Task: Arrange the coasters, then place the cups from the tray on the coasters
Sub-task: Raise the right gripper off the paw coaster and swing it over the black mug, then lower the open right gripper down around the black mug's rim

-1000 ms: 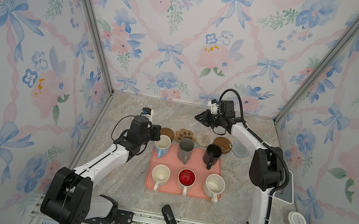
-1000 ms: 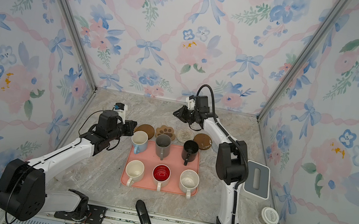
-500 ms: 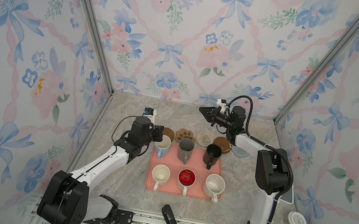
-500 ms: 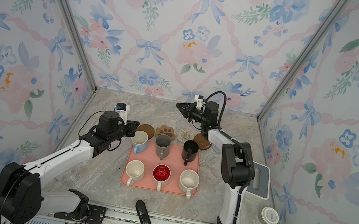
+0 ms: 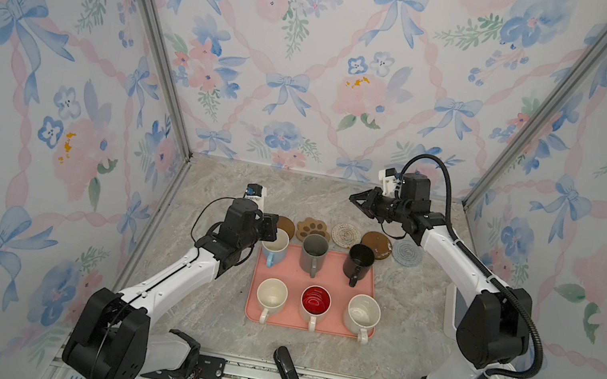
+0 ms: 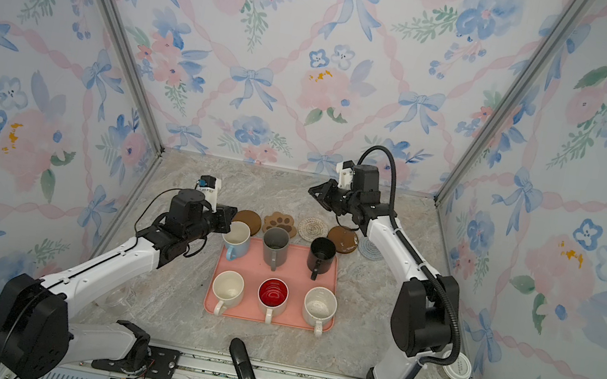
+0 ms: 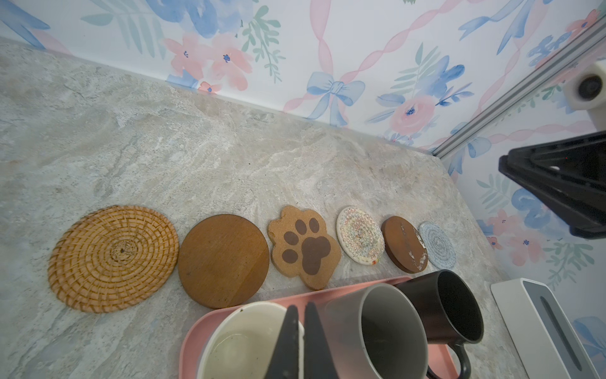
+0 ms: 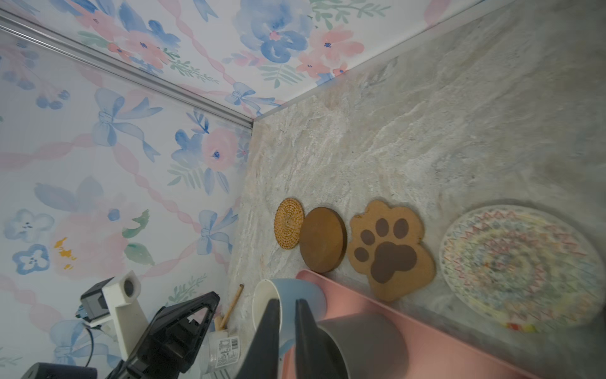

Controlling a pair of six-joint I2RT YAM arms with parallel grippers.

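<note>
**A:** Top view. Left end effector (image 5: 272, 231) sits at the light blue mug (image 5: 275, 255), far-left corner of the pink tray (image 5: 330, 288). Right end effector (image 5: 352, 199) hangs in the air.

**B:** Left wrist. Jaws closed on nothing, above that mug. Six coasters (image 7: 303, 244) lie in a row on the surface (image 7: 196, 147), all bare, rattan coaster (image 7: 113, 257) at the end.

**A:** Right wrist. Jaws nearly together, nothing held. Risk: the left jaws dip too low, clipping the grey mug (image 8: 360, 341) or the tray lip.
</note>
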